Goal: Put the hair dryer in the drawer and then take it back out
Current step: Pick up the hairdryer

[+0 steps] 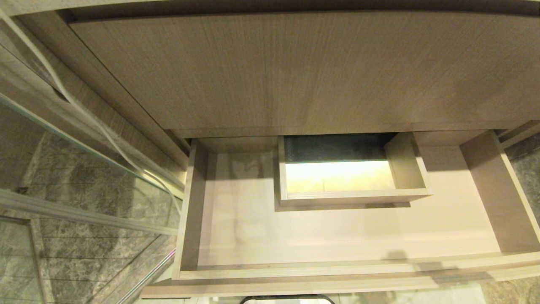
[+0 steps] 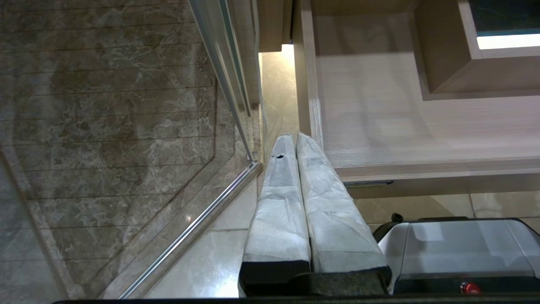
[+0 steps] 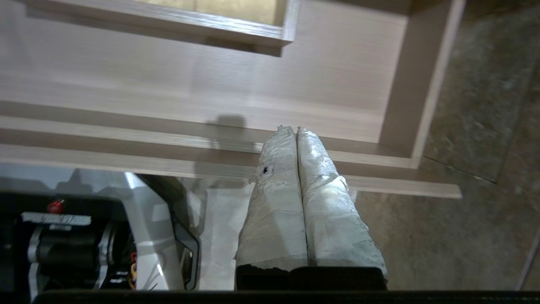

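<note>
The drawer (image 1: 337, 270) is pulled out, wide and shallow, in light wood grain. Its floor is bare around a boxed rectangular cut-out (image 1: 350, 196). The hair dryer is out of view in every frame. Neither gripper shows in the head view. In the left wrist view my left gripper (image 2: 295, 137) is shut with nothing in it, low beside the drawer's (image 2: 400, 126) left front corner. In the right wrist view my right gripper (image 3: 295, 130) is shut and empty too, its tips over the front rim of the drawer (image 3: 211, 97) near its right end.
A taller wood-grain cabinet front (image 1: 295, 71) rises behind the drawer. A glass door with a metal frame (image 1: 84, 211) and marble tiles (image 2: 105, 105) lie to the left. My own base (image 2: 455, 249) sits on the pale floor just before the drawer.
</note>
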{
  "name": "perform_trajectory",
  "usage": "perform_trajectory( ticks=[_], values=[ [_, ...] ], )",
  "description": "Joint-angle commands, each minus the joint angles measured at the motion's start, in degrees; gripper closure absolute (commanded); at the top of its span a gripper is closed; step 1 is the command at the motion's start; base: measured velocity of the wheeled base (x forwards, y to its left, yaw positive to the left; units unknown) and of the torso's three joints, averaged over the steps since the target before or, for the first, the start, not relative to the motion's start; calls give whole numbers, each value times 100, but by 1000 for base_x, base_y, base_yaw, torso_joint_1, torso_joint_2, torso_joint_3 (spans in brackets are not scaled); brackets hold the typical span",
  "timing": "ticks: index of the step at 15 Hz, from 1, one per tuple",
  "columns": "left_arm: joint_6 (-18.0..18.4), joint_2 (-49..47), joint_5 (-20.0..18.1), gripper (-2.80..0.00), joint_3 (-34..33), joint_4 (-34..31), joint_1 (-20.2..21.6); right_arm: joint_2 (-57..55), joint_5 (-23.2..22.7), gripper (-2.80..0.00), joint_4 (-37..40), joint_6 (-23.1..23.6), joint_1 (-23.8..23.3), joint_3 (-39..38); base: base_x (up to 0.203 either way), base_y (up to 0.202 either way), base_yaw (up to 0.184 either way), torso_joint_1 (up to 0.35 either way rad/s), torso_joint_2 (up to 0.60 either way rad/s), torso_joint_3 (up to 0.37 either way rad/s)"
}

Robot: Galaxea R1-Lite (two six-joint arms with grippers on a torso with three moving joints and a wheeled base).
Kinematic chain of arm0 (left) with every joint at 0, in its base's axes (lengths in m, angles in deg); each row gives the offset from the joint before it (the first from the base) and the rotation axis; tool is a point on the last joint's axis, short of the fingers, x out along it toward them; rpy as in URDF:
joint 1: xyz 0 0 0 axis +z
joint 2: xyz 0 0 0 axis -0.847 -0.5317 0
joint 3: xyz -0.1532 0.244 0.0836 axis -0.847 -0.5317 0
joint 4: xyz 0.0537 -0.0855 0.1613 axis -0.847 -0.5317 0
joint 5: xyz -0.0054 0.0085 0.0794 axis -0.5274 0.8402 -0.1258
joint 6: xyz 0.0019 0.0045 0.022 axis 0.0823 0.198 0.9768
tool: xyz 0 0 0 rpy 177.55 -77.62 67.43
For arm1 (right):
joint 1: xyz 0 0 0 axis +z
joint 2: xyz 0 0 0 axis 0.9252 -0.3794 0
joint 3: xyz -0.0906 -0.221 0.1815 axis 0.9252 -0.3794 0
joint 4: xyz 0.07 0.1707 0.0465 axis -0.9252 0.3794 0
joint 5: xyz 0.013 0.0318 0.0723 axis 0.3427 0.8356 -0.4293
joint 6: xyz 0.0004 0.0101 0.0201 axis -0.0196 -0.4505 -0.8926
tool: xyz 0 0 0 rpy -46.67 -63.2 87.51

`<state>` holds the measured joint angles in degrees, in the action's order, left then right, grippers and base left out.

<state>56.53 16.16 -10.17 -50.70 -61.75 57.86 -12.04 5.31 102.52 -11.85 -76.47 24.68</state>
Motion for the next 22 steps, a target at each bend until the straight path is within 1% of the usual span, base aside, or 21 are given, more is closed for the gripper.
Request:
perform_trajectory(
  ticks=[1,6,12,15,22],
  values=[
    [-2,-6,1,0,-1,1,2,14,-4,0,19,13,-11,5,0,0,0,0,0,0],
    [-3,-6,1,0,-1,1,2,14,-4,0,19,13,-124,30,0,0,0,0,0,0],
    [-3,-6,1,0,-1,1,-6,85,-4,0,-60,-4,-143,-5,0,0,0,0,0,0],
    [-3,-6,1,0,-1,1,2,120,-4,0,-68,-4,-169,-5,0,0,0,46,-280,-121],
    [-3,-6,1,0,-1,1,0,137,-4,0,-77,-4,-213,21,0,0,0,317,-492,-222]
  ],
)
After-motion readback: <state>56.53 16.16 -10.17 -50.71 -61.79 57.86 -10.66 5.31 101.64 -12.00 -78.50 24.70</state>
